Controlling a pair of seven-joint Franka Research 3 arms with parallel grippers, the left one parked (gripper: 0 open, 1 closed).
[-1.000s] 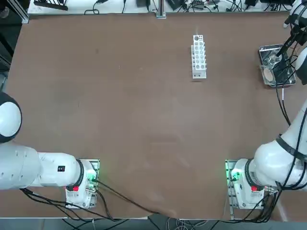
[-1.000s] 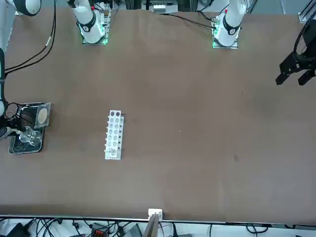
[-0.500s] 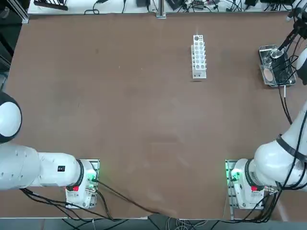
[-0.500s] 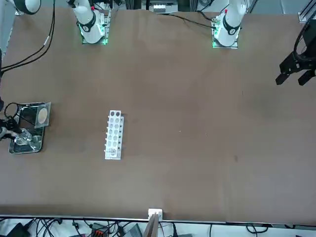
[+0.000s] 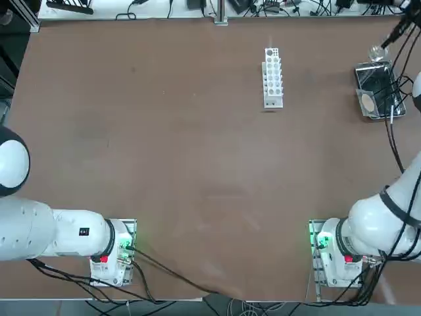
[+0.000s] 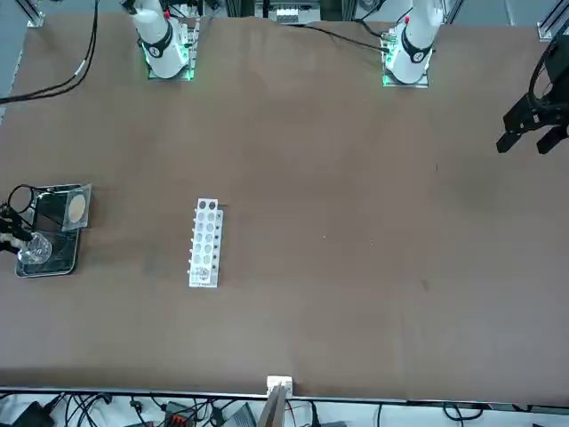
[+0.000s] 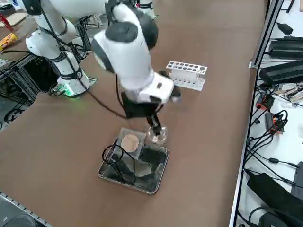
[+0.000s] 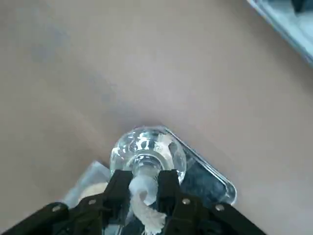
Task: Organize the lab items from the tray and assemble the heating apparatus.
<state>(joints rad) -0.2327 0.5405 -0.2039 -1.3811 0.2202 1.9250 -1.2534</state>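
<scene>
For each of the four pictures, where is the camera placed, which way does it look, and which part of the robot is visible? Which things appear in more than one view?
Top: overhead, looking down; both arm bases along the bottom edge, tray at far right.
Front: across the table, facing the robot; bases at top, right hand holding a glass burner over the tray.
Right side: raised, looking diagonally down; the right arm above the tray, white rack behind.
Right wrist: on the arm, looking along its fingers clamped on the burner's neck.
Shared: tray and rack in top, front and side views.
</scene>
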